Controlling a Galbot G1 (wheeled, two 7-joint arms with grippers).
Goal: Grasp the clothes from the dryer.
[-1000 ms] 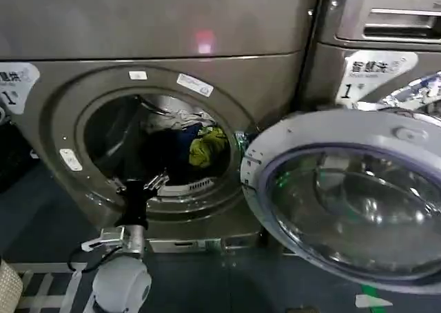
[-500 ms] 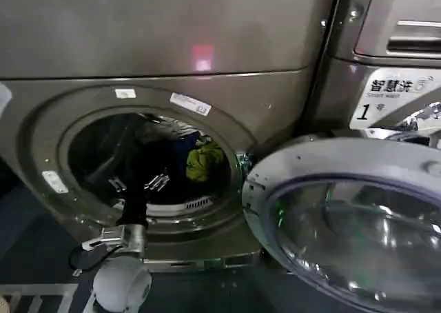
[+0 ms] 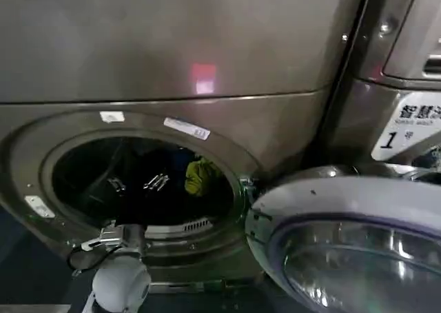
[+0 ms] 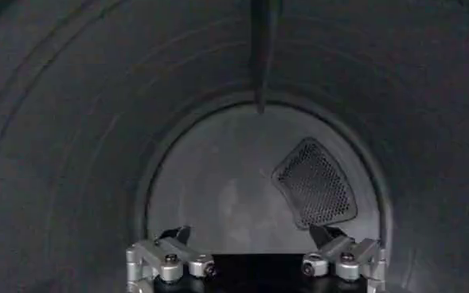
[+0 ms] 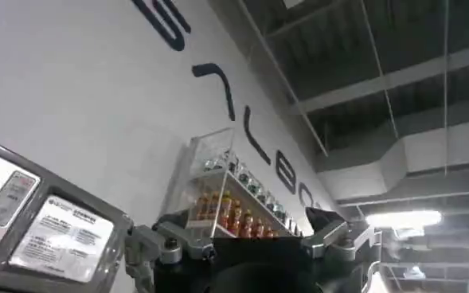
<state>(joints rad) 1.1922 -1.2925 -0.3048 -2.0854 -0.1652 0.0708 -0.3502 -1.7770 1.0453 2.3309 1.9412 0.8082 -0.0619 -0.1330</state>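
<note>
The dryer [image 3: 231,151] stands with its round porthole open and its silver-rimmed glass door [image 3: 324,199] swung out to the right. Inside the dark drum a bright yellow-green garment [image 3: 200,177] lies at the right, with dark fabric beside it that I can barely make out. My left gripper [image 3: 136,183] reaches through the porthole, left of the garment and apart from it. In the left wrist view the left gripper [image 4: 250,239] is open and holds nothing, facing the drum's back wall. My right gripper [image 5: 246,227] is open, points up at a wall and ceiling, and holds nothing.
The drum's back wall carries a mesh vent [image 4: 314,185], and a baffle rib [image 4: 262,48] runs along the drum's wall. A similar machine with a "1" sticker [image 3: 406,127] stands to the right. A shelf of bottles [image 5: 234,207] hangs on the wall.
The dryer has grown larger in the head view and shifted down. My left gripper has gone deeper into the drum. The white and blue garments seen earlier have dropped into darkness.
</note>
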